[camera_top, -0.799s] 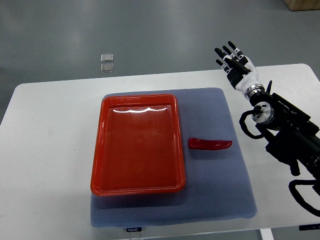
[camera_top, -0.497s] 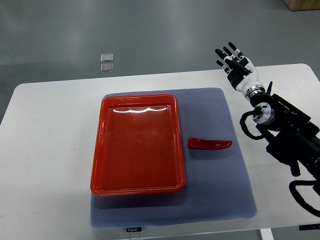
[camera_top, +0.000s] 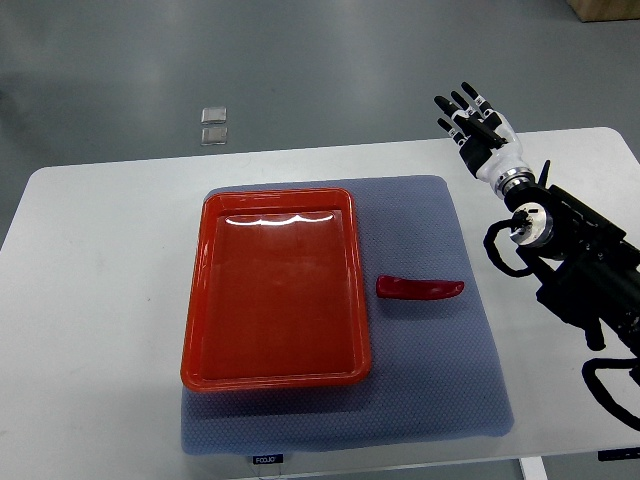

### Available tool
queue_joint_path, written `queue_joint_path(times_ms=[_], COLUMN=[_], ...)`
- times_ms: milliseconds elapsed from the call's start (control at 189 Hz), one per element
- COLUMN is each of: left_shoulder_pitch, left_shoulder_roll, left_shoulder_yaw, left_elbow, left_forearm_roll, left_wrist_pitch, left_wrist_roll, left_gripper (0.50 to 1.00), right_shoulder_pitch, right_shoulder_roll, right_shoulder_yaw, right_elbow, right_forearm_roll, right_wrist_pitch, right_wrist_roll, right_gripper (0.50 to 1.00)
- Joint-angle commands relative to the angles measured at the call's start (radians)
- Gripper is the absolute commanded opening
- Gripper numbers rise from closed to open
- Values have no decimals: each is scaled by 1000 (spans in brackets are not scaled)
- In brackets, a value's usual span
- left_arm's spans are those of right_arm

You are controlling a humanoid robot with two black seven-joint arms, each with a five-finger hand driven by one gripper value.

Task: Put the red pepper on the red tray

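Red pepper (camera_top: 420,288): flat on the blue mat (camera_top: 440,400), just beside the red tray (camera_top: 196,300)'s right rim, not touching, unheld. Tray: empty, room for a lengthwise drop. Right hand (camera_top: 480,133): far table edge, well apart, fingers spread, holding nothing; open mat between.

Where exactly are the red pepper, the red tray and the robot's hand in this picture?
red pepper (camera_top: 420,288), top view, middle of its body, lying on the mat.
red tray (camera_top: 197,290), top view, its left rim.
right hand (camera_top: 478,130), top view, the palm, fingers spread and holding nothing.
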Motion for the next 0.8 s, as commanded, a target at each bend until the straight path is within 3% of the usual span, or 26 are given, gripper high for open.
queue_joint_path(times_ms=[0,169,381,651,794], left_shoulder_pitch=[0,0,0,0,0], left_shoulder_roll=[0,0,0,0,0], left_shoulder_yaw=[-2,-5,-5,-5,-5], left_elbow=[-1,-1,-1,-1,-1], left_forearm_roll=[0,0,0,0,0], left_wrist_pitch=[0,0,0,0,0], left_wrist_roll=[0,-1,0,0,0], left_gripper=[1000,1000,1000,1000,1000], right_shoulder_pitch=[4,33,89,343,495], right_shoulder_roll=[-5,-45,-147,-362,-417], right_shoulder_yaw=[-7,-18,-145,-644,-900], right_elbow=[2,15,117,314,440], right_forearm_roll=[-5,-11,-87,-264,-370], right_wrist_pitch=[-3,-8,-38,-40,-37], right_wrist_roll=[-2,-6,-12,-12,-9], right_gripper=[917,915,915,915,913])
